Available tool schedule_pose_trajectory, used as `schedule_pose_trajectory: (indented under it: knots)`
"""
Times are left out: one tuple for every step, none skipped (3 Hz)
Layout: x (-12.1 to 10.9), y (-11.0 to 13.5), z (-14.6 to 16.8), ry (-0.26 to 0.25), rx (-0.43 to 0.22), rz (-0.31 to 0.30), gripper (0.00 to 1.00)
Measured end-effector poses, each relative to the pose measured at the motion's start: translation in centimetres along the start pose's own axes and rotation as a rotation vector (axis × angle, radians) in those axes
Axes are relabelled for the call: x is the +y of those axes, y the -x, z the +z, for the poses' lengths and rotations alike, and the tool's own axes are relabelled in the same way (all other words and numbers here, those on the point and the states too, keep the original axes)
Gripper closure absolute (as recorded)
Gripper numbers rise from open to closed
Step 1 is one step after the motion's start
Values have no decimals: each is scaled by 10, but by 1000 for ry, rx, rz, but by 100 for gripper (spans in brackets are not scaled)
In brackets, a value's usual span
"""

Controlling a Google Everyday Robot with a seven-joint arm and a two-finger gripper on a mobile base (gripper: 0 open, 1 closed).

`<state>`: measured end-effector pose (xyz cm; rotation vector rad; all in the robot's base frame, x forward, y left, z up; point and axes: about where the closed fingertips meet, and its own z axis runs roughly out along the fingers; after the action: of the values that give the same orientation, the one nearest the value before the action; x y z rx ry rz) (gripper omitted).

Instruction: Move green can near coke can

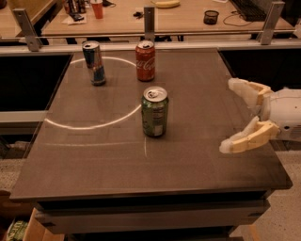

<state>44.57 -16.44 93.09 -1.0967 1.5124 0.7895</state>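
Note:
The green can (154, 112) stands upright near the middle of the dark table (197, 155), silver top up, pale label patch facing me. The coke can (145, 60) stands upright behind it, toward the far edge, about a can's height away. My gripper (232, 115) hovers at the table's right edge, to the right of the green can and well apart from it. Its two pale fingers (247, 139) are spread wide and hold nothing.
A slim blue-silver can (94, 63) stands at the far left, left of the coke can. A bright ring of light (89, 126) lies across the tabletop. A railing (150, 35) and a wooden desk with clutter (155, 12) run behind the table.

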Motion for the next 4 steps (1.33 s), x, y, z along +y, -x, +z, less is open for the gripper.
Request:
schedule_pose_trajectory:
  knots:
    - [3,-4,24,5,-43,9,0]
    - [1,-11,44,-4,-69,17,0]
    - [-4,-17,62,-7,-96,19,0]
    - [-7,-21,79,6,-123,20,0]
